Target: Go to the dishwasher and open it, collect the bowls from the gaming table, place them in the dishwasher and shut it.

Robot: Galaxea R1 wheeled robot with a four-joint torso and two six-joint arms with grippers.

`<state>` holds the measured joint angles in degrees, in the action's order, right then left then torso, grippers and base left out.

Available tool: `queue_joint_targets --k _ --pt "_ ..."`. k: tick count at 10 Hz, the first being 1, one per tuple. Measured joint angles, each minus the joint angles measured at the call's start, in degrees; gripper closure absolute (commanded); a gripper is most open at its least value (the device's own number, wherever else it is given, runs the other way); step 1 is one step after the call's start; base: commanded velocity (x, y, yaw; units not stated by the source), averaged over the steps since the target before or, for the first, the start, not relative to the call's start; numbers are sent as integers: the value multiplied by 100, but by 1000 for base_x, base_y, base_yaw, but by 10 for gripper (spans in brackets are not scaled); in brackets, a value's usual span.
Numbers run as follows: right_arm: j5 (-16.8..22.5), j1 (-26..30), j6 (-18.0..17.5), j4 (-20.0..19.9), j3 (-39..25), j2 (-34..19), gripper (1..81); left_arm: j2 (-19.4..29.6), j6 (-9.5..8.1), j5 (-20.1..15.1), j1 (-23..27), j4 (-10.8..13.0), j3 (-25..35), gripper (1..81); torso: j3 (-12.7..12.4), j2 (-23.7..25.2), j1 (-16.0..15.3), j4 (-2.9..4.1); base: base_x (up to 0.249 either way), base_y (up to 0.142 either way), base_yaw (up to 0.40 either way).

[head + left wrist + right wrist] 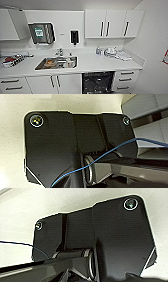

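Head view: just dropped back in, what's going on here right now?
The robot faces a kitchenette counter with the sink in front. Below the counter, right of the sink, the dishwasher shows its dark racks, so it looks open. Nothing is being handled in this view, and no bowls can be made out in the racks.

At six o'clock the dishwasher point(98, 83) is cut off by the frame's lower edge; its dark racks blur together. Sink point(57, 62) contents are indistinct.

White countertop point(95, 65) carries a steel sink point(57, 63), a kettle point(110, 51) at its right end and dishes point(11, 60) at its left end
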<state>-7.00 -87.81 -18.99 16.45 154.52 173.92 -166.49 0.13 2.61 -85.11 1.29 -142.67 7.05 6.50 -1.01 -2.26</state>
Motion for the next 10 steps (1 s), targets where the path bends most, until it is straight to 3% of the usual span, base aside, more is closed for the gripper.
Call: queue_joint_targets --k 2,10 --pt "13 -61 34 0 1 0 10 -5 0 -33 -69 2 0 10 -120 5 7 0 0 0 0" --pt "44 -94 9 -2 52 2 10 -30 -2 -24 -66 2 -2 10 -116 5 11 0 0 0 0"
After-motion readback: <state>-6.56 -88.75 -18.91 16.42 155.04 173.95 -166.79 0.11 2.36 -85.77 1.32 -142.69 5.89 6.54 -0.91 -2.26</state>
